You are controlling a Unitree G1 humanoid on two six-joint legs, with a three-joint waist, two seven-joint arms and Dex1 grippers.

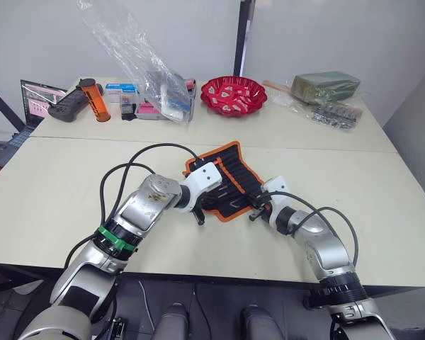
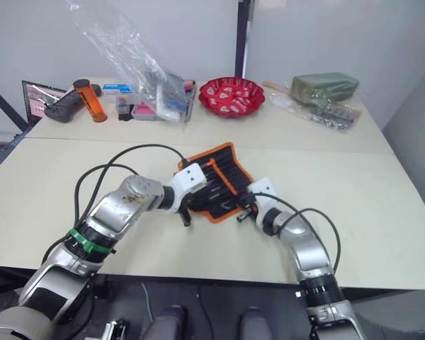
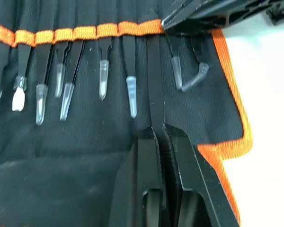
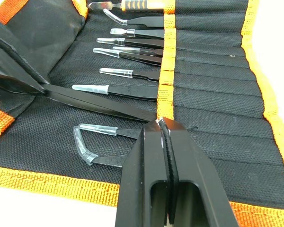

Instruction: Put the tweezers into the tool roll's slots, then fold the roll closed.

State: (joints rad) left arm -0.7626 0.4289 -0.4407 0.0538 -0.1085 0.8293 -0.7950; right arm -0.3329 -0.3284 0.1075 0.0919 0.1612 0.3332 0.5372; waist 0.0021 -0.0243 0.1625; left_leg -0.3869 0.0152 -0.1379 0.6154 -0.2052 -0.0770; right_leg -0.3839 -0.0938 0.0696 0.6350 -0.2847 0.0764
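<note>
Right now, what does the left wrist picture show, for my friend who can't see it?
The left end effector pinches a slim black tweezer lying on the open tool roll, pointing at the orange-edged slots. More tweezers with clear tip caps sit tucked in beside it.

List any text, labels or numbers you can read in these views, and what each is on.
None can be read.
Boxes at the table's far edge: printing too small to read.
Laptop screen: pink and white content, illegible.
Orange canister: no readable label.
Tool roll and tweezers: no markings visible in the wrist views.
</note>
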